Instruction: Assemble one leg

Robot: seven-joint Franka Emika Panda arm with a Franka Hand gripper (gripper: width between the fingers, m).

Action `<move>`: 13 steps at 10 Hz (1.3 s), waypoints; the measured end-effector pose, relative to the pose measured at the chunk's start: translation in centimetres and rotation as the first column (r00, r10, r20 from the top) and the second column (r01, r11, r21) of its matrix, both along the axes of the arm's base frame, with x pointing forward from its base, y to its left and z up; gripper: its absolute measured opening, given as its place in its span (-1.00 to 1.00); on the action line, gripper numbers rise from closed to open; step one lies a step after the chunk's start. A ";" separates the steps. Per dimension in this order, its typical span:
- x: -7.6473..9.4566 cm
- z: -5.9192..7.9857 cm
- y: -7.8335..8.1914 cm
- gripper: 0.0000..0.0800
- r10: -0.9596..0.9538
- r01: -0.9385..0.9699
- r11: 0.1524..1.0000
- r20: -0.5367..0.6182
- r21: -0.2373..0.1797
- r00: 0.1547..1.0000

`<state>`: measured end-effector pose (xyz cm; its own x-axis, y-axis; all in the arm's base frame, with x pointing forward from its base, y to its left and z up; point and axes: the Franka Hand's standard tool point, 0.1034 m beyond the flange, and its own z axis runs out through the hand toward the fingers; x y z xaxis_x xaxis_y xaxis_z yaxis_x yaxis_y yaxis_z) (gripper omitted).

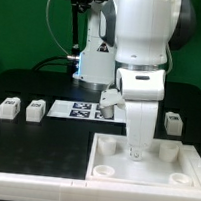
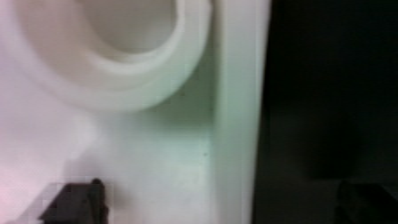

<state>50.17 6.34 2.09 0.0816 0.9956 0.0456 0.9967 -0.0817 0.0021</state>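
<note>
1. Up close in the wrist view: one black fingertip [image 2: 75, 203], sharp against white. Across from it, a second dark shape, barely readable against the black table [image 2: 338, 100].
2. Claw [image 1: 136, 149] spread wide by that spacing, with panel, its edge and black table showing between the fingertips.
3. Just past the fingertip, a round socket [image 2: 107, 50], blurred and sunk into the panel. Alongside it, the panel's straight edge against the table.
4. Over to the exterior view: panel nearest the camera, arm [image 1: 145, 43] bent down over it. Claw low astride the rear wall, one finger inside the recess, between the two rear sockets. Cannot tell whether touching the floor.
5. Now the task parts, all standing on the table behind the panel and well apart from the claw. First leg [image 1: 8, 107] and second leg [image 1: 33, 109] side by side at the exterior view's left, near the marker board [image 1: 75, 110].
6. Third leg [image 1: 173, 121] at the exterior view's right, just behind the panel's rear corner, tag facing the camera.
7. Pale block at the board's right end, half hidden by the arm. Cannot tell what it is.
</note>
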 end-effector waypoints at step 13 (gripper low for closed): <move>-4.6 3.4 6.2 0.62 -0.946 0.947 0.319 -0.072 -0.038 0.316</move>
<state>45.55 12.53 5.47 0.9713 0.2380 0.0022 0.2376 -0.9691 -0.0661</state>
